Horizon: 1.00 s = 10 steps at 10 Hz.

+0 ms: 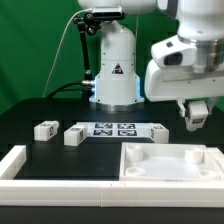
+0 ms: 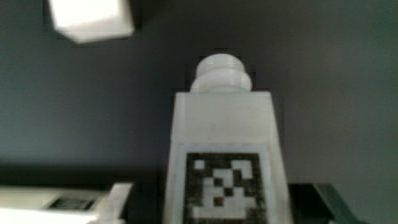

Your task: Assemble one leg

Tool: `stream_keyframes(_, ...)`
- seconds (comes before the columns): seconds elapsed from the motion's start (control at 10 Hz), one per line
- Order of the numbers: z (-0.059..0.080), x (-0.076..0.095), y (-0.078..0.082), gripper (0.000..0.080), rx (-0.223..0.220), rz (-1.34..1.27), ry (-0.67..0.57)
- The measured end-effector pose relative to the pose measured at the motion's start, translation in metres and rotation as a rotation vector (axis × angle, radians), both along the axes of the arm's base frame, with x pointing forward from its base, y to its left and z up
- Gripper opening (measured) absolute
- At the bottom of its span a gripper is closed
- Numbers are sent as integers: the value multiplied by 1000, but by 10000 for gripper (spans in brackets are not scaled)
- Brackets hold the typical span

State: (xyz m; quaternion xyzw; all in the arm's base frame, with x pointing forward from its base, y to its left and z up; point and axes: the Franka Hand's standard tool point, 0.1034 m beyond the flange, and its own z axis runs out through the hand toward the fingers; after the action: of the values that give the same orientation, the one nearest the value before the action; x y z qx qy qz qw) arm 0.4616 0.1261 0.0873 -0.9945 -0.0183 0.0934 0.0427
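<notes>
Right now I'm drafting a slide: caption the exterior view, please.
Gripper holds one leg aloft near the white tray-like piece; three more legs lie by the marker board.

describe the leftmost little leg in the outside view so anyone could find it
Find the marker board in the middle of the black table. Two small white blocks lie off its end on the exterior view's left. The leg is the outer one, standing alone; its neighbour sits by the board.
</notes>
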Motion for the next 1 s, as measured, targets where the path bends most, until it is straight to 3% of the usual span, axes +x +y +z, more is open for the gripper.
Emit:
stream_keyframes(0.1, 13, 6, -8, 291, 0, -9, -62)
stream_keyframes(0.2, 33, 18, -12, 291, 5, -21, -179)
stream_keyframes(0.3, 46, 25, -11, 291, 12, -36, -311)
stream_keyframes(0.5, 44, 21, -8, 291, 37, -37, -565)
stream_keyframes(0.6, 39, 17, -9, 291, 33, -11, -567)
stream_keyframes(0.7, 29, 24, -11, 291, 33, 26, -626)
stream_keyframes(0.8, 12, 32, -15, 291, 28, 63, -630)
stream_keyframes(1.0, 13, 53, -18, 291, 19, 126, -658)
